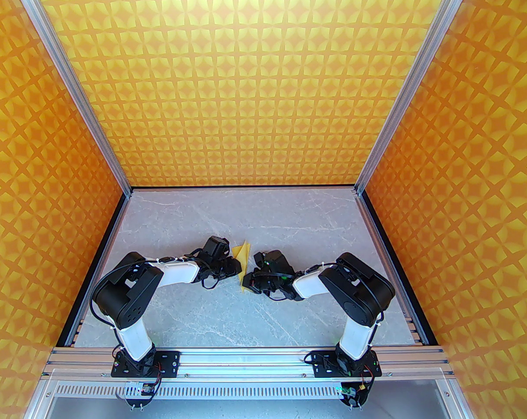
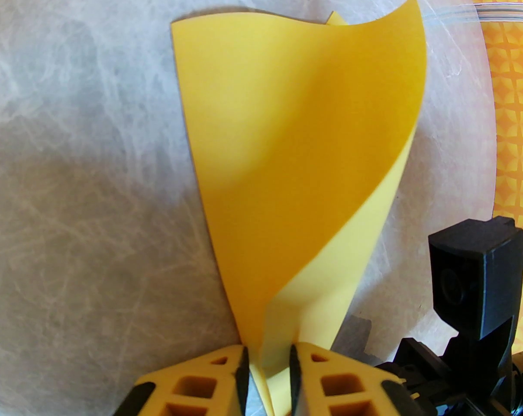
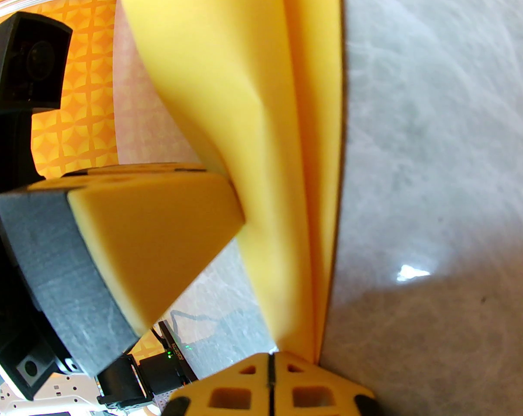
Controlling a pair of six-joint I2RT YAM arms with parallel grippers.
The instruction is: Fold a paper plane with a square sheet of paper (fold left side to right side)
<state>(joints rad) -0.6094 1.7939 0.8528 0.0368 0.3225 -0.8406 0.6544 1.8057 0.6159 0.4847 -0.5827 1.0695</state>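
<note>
The square sheet of paper (image 1: 242, 258) is plain yellow and stands curled up off the grey marble table between my two grippers. My left gripper (image 1: 236, 265) reaches it from the left. In the left wrist view the sheet (image 2: 296, 124) bends over to the right, and its lower part sits loose between the left gripper (image 2: 268, 362) pads. My right gripper (image 1: 249, 281) is at the sheet's near end. Its jaws (image 3: 270, 362) are pressed together at the base of the folded layers (image 3: 296, 145). One left finger (image 3: 157, 241) presses the sheet's side. The paper plane is not finished yet.
The marble tabletop (image 1: 193, 317) is boxed in by orange star-patterned walls (image 1: 263, 81) at the back and both sides. An aluminium rail (image 1: 246, 358) carries the arm bases along the near edge. The right arm's wrist camera (image 2: 478, 275) sits close beside the left fingers.
</note>
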